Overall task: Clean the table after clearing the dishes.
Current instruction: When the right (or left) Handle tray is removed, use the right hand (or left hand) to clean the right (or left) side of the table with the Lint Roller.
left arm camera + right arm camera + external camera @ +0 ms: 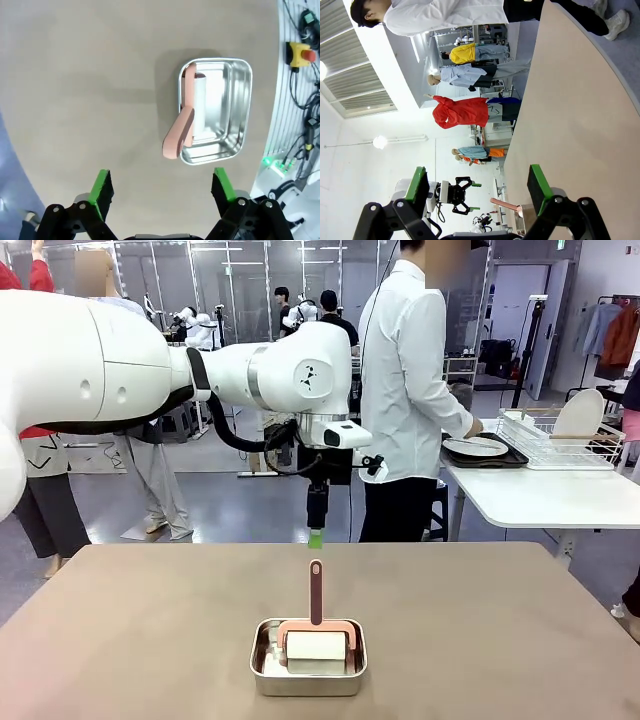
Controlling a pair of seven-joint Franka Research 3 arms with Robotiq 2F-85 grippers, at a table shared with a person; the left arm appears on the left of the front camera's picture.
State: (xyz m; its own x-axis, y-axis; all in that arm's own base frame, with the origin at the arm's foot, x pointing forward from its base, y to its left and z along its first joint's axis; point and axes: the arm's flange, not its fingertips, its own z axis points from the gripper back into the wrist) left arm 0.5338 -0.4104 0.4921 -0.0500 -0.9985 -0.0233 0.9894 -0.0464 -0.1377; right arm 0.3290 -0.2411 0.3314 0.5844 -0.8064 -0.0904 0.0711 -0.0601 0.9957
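The taupe table (150,640) carries a small steel pan (262,665) holding a pink-handled roller (316,592). My left gripper (316,538) hangs pointing down just above and behind the tip of the roller's handle. From the left wrist, that gripper (162,192) is open and holds nothing, with the roller (178,134) and pan (240,115) below it. My right gripper (476,187) is open and free, looking along the table (570,125). A person in a white shirt (405,370) stands at the white side table, hand by a white plate (476,447) on a dark tray (500,461).
The white side table (540,495) at the right rear holds a wire dish rack (560,445) with a plate (580,412) standing in it. The taupe tabletop around the pan is bare. Other people stand in the room behind.
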